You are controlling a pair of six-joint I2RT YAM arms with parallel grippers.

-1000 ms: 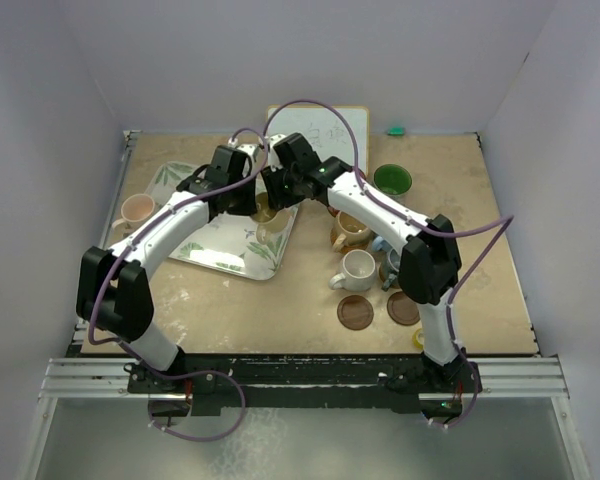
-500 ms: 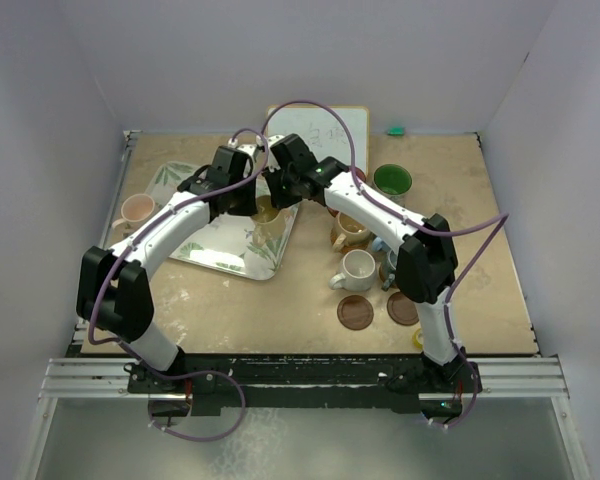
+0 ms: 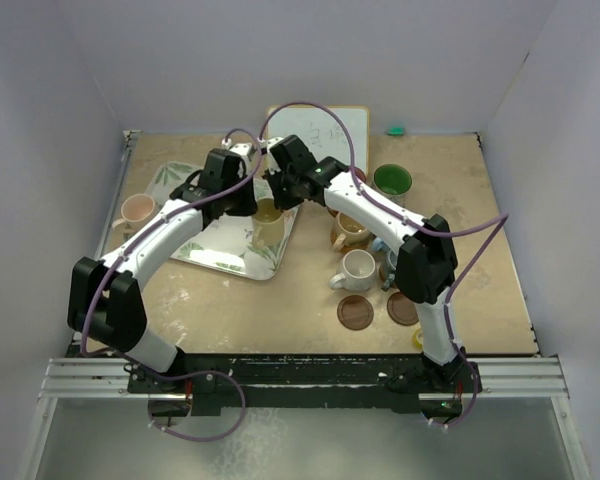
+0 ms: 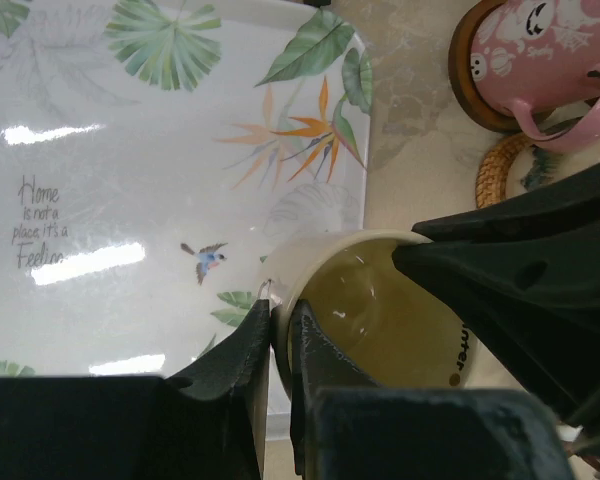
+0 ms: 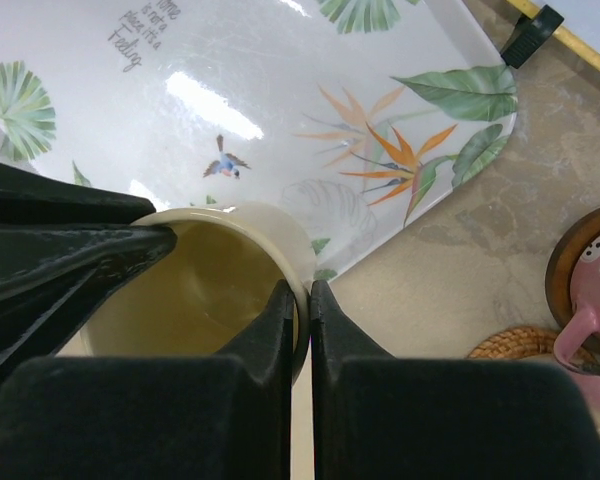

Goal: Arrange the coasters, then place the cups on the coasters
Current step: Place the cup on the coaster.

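A cream cup point(image 3: 268, 224) with a yellow inside is held in the air over the right edge of the leaf-patterned tray point(image 3: 208, 250). Both grippers grip its rim from opposite sides. In the left wrist view my left gripper point(image 4: 280, 312) is shut on the rim of the cream cup point(image 4: 390, 320). In the right wrist view my right gripper point(image 5: 302, 292) is shut on the far side of the same cup point(image 5: 195, 290). A pink patterned cup point(image 4: 540, 45) sits on a dark brown coaster point(image 4: 467, 85), with a woven coaster point(image 4: 495, 170) beside it. Two bare brown coasters point(image 3: 357, 312) point(image 3: 404, 308) lie front right.
A pale pink cup point(image 3: 137, 210) stands left of the tray. A green cup point(image 3: 392, 180), a tan cup point(image 3: 348, 231) and a white cup point(image 3: 358, 268) stand on the right. A whiteboard point(image 3: 330, 128) leans at the back. A small yellow tape roll point(image 3: 420, 340) lies near the right arm's base.
My right gripper has closed onto the cream cup's rim. The left arm has swung slightly to the left, still gripping the cup.
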